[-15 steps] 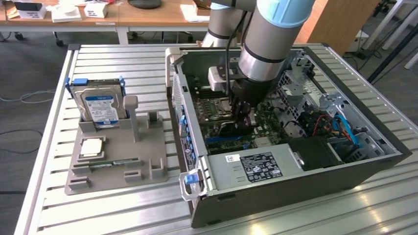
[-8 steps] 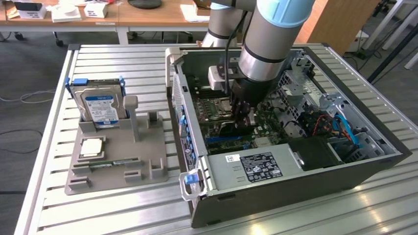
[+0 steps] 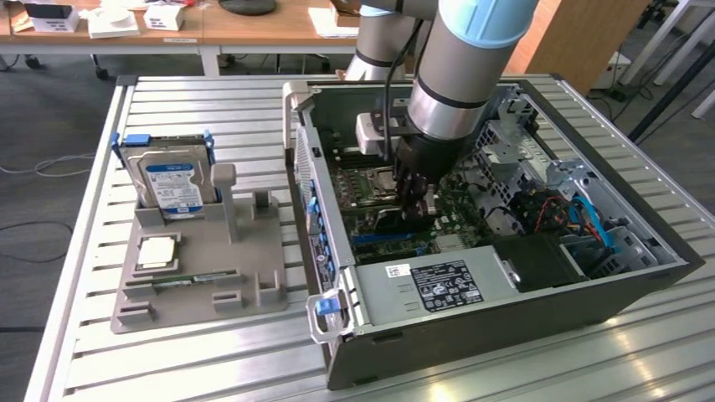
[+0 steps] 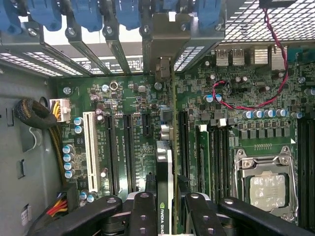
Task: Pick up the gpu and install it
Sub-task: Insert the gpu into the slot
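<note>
Gripper (image 4: pixel 165 209) fingers (image 4: pixel 142 211) are clamped part-closed on the gpu (image 4: pixel 165 162), held edge-on above the motherboard (image 4: pixel 123 128) inside the open PC case (image 3: pixel 491 335). Card bracket end is seen up against the rear slot covers (image 4: pixel 118 44) (seating depth can't be told). Hard drive (image 3: pixel 173 180) is parked in the tray (image 3: pixel 201 285) on the exterior view's left.

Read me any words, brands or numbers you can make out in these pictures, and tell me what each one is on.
"NVIDIA QUA", cut off at the picture's edge: on the top edge of the gpu held in the end effector.
Power supply label, white sticker beside it: print too small to read.
Hard drive's blue label: unreadable.
Motherboard markings: too small to read.
</note>
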